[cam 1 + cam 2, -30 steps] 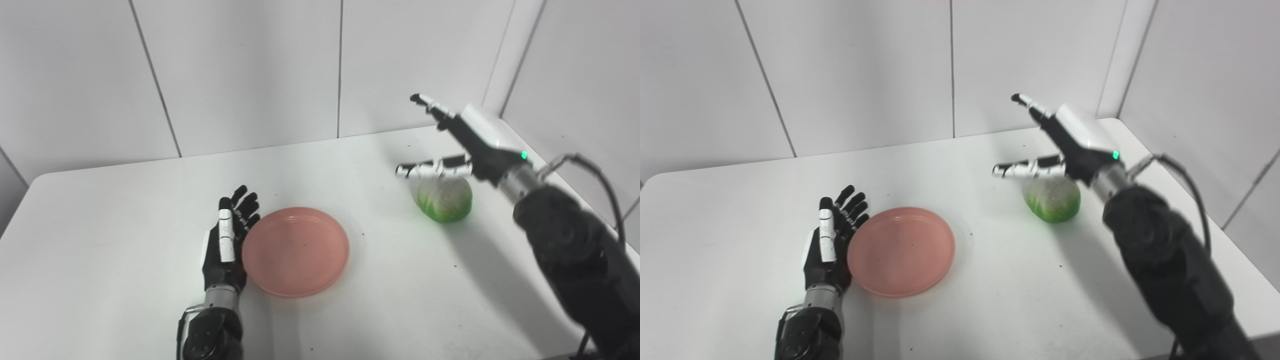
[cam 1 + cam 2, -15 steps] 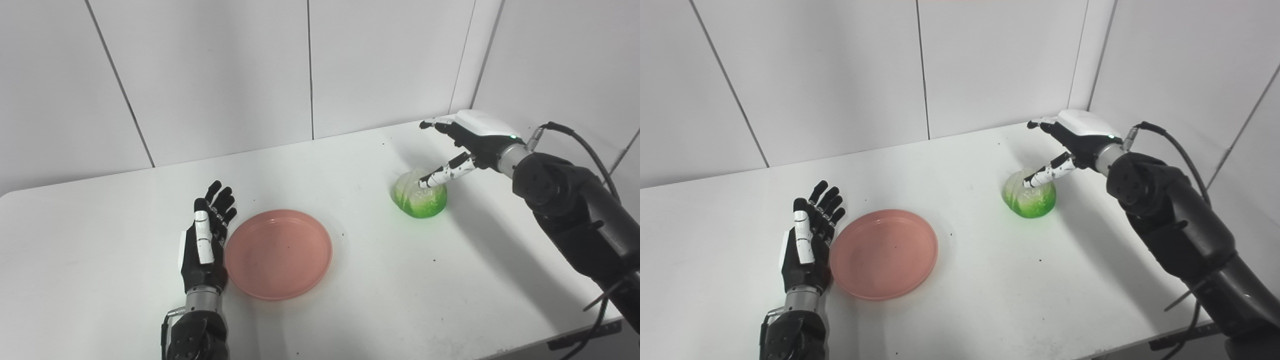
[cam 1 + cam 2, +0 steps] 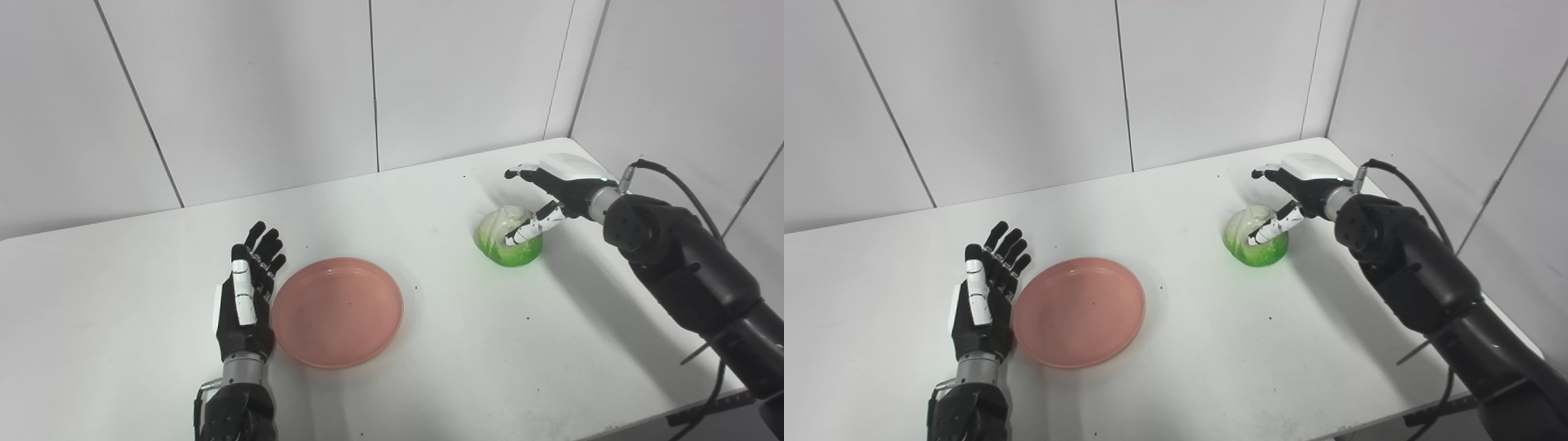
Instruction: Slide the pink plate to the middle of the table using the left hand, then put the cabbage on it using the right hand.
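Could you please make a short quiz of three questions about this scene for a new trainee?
1. True or false: the cabbage already lies on the pink plate.
2. Which robot hand is at the cabbage? A. left B. right
3. Fill in: the left robot hand rests open beside the plate's ____ rim.

Key:
1. False; it sits on the table, apart from the plate.
2. B; the right robot hand reaches over it, fingers spread.
3. Left.

The right robot hand (image 3: 554,187) hides the cabbage's (image 3: 506,240) far side; contact there cannot be told.
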### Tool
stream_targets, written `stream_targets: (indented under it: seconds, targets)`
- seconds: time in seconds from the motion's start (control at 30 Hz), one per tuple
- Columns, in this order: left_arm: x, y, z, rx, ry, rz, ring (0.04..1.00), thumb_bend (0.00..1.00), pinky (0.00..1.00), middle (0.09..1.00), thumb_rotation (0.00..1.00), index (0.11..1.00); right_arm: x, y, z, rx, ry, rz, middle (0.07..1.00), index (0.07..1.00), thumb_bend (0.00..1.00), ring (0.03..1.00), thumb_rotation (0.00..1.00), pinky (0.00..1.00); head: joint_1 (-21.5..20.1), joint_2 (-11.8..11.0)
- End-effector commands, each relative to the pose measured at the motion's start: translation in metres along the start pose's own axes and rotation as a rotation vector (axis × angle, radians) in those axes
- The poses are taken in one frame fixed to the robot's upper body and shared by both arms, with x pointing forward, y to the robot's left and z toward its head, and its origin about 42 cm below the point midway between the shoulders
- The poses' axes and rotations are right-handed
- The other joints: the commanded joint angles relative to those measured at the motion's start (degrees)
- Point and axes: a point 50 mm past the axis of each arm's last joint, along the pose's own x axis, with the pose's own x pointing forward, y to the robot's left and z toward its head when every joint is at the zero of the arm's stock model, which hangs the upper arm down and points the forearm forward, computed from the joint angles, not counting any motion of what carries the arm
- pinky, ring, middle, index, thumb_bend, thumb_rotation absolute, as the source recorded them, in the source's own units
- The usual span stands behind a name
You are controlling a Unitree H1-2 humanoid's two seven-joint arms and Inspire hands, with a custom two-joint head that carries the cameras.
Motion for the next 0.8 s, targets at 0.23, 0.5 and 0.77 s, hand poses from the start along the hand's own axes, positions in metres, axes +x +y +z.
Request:
stream_targets:
  seconds: [0.23, 0.5, 0.77]
  targets:
    - [-0.004, 0.004, -0.007, 0.000, -0.019, -0.009, 0.900, 0.69, 0.90, 0.879, 0.96, 0.854, 0.009, -0.023, 0.019, -0.036, -0.065, -0.113, 0.933, 0.900, 0.98, 0.897, 0.44, 0.74, 0.02, 0.05]
    - [-0.006, 0.003, -0.003, -0.012, -0.002, -0.012, 0.907, 0.69, 0.90, 0.886, 0.95, 0.861, 0.015, -0.004, 0.020, -0.036, -0.064, -0.042, 0.938, 0.892, 1.00, 0.897, 0.39, 0.72, 0.13, 0.41]
    - [-0.006, 0.003, -0.001, 0.004, -0.002, -0.010, 0.897, 0.69, 0.90, 0.874, 0.96, 0.854, 0.019, 0.009, 0.016, -0.060, -0.054, 0.010, 0.891, 0.856, 0.99, 0.842, 0.21, 0.65, -0.12, 0.84]
